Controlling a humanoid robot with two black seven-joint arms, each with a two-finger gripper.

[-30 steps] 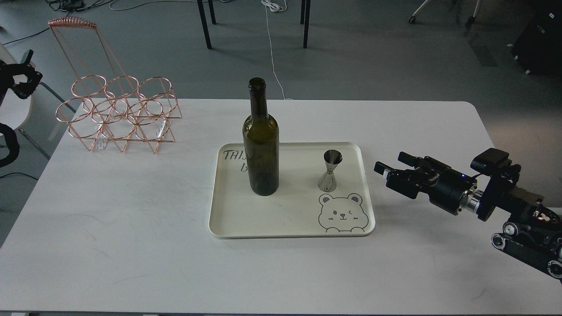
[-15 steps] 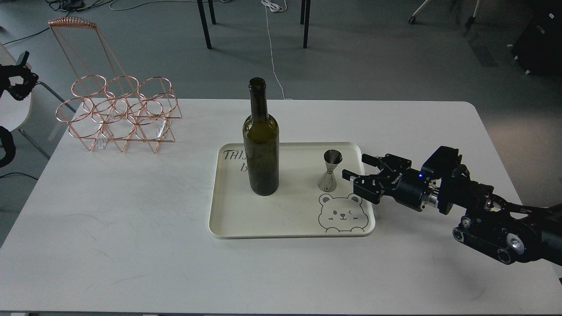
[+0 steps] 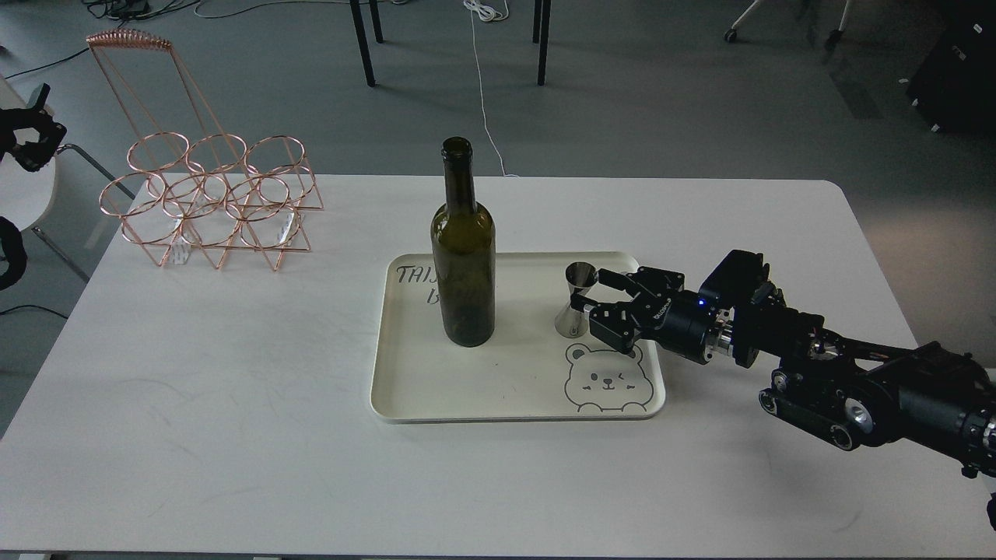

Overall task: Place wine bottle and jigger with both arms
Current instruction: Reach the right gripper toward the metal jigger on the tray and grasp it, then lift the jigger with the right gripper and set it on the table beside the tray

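Note:
The dark olive-green wine bottle (image 3: 464, 268) stands upright on the left part of the cream tray (image 3: 513, 404). The small steel jigger (image 3: 576, 302) stands on the tray's right part, upright. My right gripper (image 3: 597, 298) reaches in from the right over the tray's edge. Its fingers are spread, and their tips sit right against the jigger's right side, not closed around it. My left gripper (image 3: 33, 128) is at the far left edge of the view, off the table, small and dark.
A copper wire bottle rack (image 3: 210, 202) stands at the table's back left corner. The tray has a bear drawing (image 3: 605, 379) at its front right. The white table (image 3: 233, 435) ends at the front and right edges.
My right arm moved left from the table's right side until its fingertips reached the jigger. The jigger shifted a little to the left. The bottle did not move.

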